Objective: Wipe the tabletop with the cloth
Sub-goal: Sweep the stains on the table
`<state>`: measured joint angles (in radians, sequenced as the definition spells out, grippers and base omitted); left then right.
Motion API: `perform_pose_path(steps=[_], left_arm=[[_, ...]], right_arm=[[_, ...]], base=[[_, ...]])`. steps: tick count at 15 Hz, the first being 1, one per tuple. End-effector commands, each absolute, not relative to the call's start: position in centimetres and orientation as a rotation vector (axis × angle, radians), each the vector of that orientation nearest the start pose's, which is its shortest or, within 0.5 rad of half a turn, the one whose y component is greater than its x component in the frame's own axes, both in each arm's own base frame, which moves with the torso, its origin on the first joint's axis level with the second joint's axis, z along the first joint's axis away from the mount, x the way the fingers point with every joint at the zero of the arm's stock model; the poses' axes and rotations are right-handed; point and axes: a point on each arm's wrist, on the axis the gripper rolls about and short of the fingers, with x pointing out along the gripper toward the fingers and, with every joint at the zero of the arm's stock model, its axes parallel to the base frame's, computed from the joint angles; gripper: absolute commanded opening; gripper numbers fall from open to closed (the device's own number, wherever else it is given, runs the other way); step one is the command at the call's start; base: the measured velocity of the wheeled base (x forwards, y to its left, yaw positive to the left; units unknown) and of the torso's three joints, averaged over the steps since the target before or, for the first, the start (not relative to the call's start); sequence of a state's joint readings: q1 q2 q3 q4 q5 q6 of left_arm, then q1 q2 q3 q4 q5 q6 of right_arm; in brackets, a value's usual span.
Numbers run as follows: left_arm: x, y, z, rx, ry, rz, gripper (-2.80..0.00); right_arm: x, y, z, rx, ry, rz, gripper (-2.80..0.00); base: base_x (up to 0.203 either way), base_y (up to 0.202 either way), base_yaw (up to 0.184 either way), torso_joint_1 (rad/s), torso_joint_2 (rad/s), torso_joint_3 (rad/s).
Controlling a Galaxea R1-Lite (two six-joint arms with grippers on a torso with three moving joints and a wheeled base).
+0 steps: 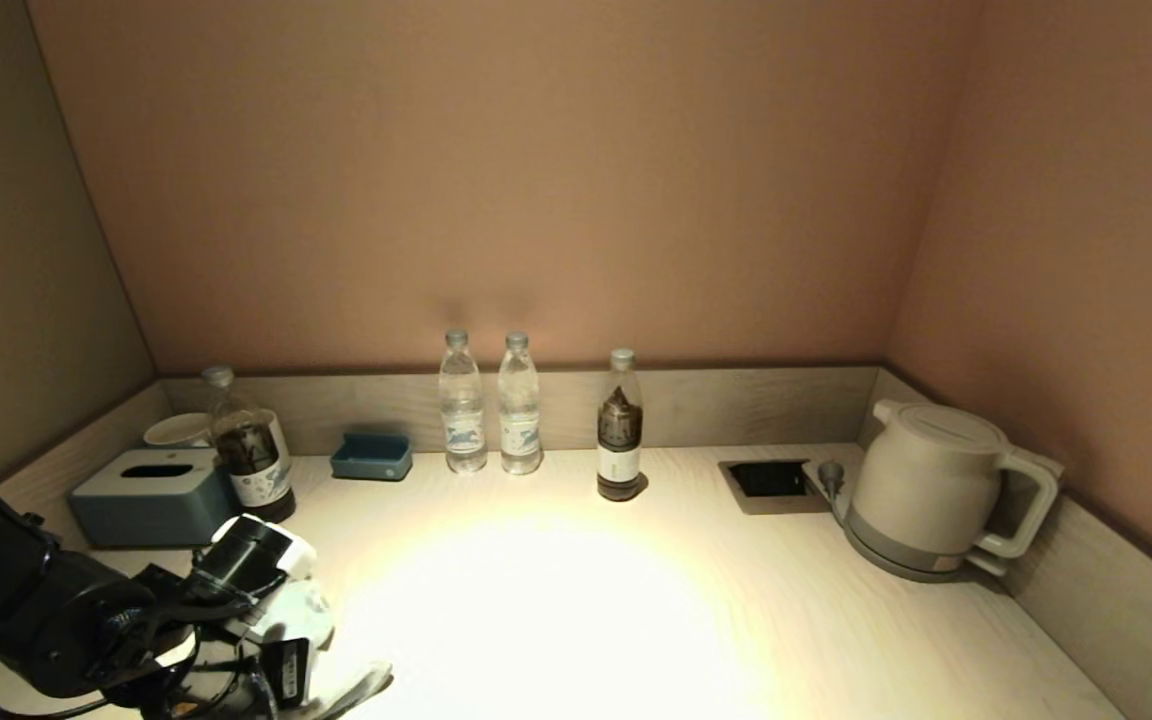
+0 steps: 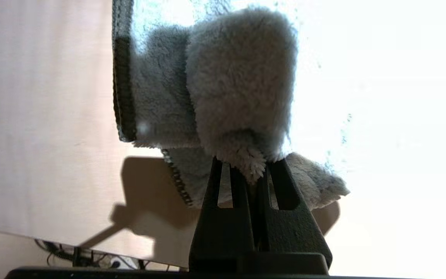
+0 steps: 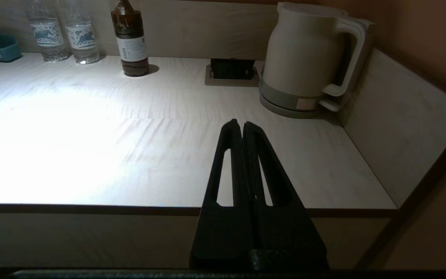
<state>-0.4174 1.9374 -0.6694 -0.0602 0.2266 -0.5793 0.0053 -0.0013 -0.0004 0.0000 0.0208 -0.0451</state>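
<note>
The fluffy grey cloth [image 2: 238, 77] lies bunched on the pale wooden tabletop [image 1: 556, 600]. My left gripper [image 2: 246, 166] is shut on one fold of it, at the front left of the table. In the head view part of the cloth [image 1: 361, 685] pokes out beside the left arm at the bottom left. My right gripper [image 3: 242, 126] is shut and empty. It hangs in front of the table's front edge, on the right side, and does not show in the head view.
Along the back wall stand a tissue box [image 1: 151, 495], a white cup [image 1: 176, 430], a dark bottle [image 1: 251, 450], a blue tray [image 1: 371, 457], two water bottles [image 1: 462, 405], another dark bottle [image 1: 620, 430], a socket recess [image 1: 771, 480] and a kettle [image 1: 936, 490].
</note>
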Motion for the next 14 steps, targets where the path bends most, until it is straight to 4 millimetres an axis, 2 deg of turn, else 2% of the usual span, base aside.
perform_pose_path(steps=[1,3,6,9,10,13,14], left_arm=[[24.9,-12.6,4.4,-0.113,1.119,0.103,-2.8],[25.4,-14.1,4.2,-0.101,1.108,0.065,-2.8],[25.7,-14.5,4.1,-0.105,1.101,0.053,-2.8],[28.4,-16.1,2.7,-0.117,1.079,0.041,-2.8],[28.6,-16.1,2.7,-0.119,1.074,0.043,-2.8],[31.8,-16.5,2.9,-0.163,1.017,0.059,-2.8],[32.2,-16.3,2.8,-0.167,1.017,0.071,-2.8]], right_arm=[[-2.3,0.0,7.5,-0.046,-0.001,0.028,-2.8],[-2.3,0.0,7.5,-0.046,-0.001,0.028,-2.8],[-2.3,0.0,7.5,-0.046,-0.001,0.028,-2.8],[-2.3,0.0,7.5,-0.046,0.001,0.028,-2.8],[-2.3,0.0,7.5,-0.046,-0.001,0.028,-2.8],[-2.3,0.0,7.5,-0.046,0.001,0.028,-2.8],[-2.3,0.0,7.5,-0.046,0.0,0.028,-2.8]], base=[[0.0,0.0,0.0,0.0,0.0,0.0],[0.0,0.0,0.0,0.0,0.0,0.0],[0.0,0.0,0.0,0.0,0.0,0.0],[0.0,0.0,0.0,0.0,0.0,0.0],[0.0,0.0,0.0,0.0,0.0,0.0],[0.0,0.0,0.0,0.0,0.0,0.0],[0.0,0.0,0.0,0.0,0.0,0.0]])
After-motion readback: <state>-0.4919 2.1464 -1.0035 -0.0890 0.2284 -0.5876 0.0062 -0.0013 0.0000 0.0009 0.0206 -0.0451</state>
